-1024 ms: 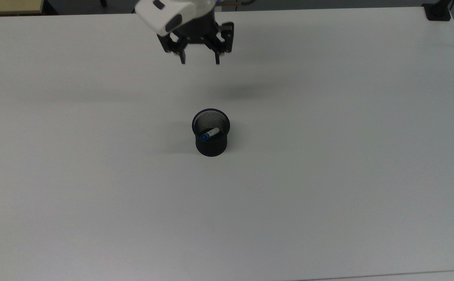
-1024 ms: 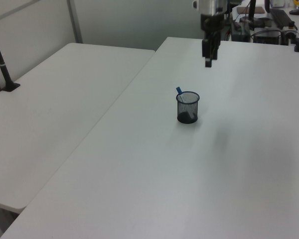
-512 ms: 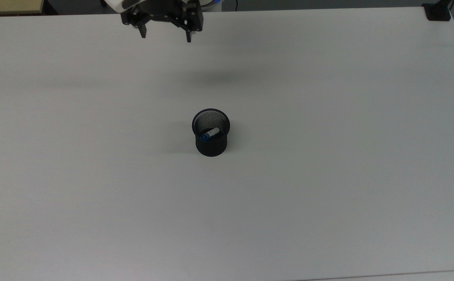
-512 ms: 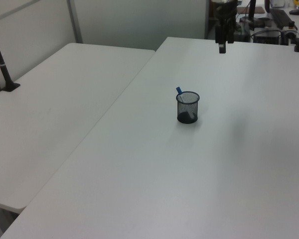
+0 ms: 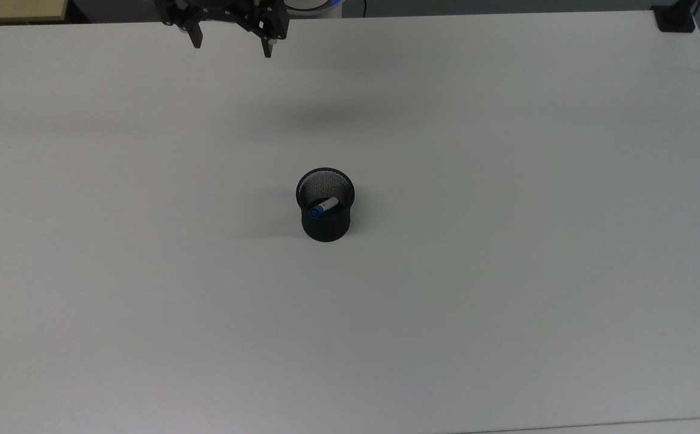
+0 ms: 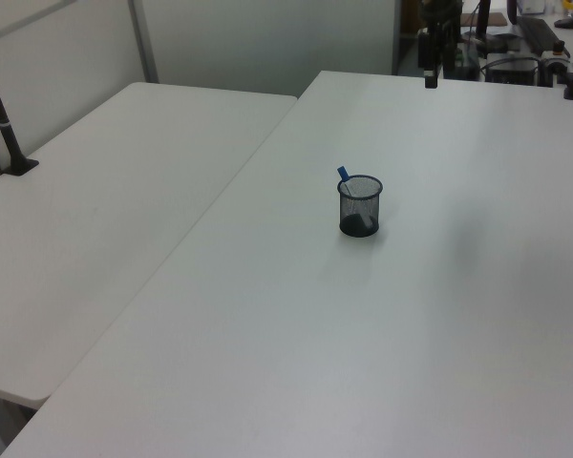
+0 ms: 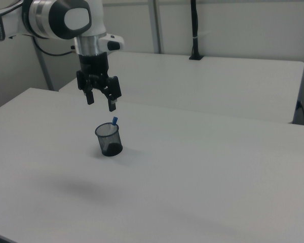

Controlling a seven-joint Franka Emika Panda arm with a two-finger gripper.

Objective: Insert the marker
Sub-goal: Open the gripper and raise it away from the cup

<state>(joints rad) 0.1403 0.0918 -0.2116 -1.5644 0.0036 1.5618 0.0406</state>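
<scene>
The marker (image 5: 323, 207) stands inside the black mesh cup (image 5: 326, 222) near the middle of the white table (image 5: 506, 241), so the insertion looks done and nothing seems left but clearing the arm away. In the top view its long axis leans, blue cap uppermost toward 8 o'clock and resting against the cup's rim. The gripper (image 5: 230, 47) hangs high at the top view's 11 o'clock from the cup, well apart, its fingers spread wide and holding nothing.

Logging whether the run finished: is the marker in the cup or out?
In. The marker leans inside the mesh cup, blue end above the rim.
</scene>
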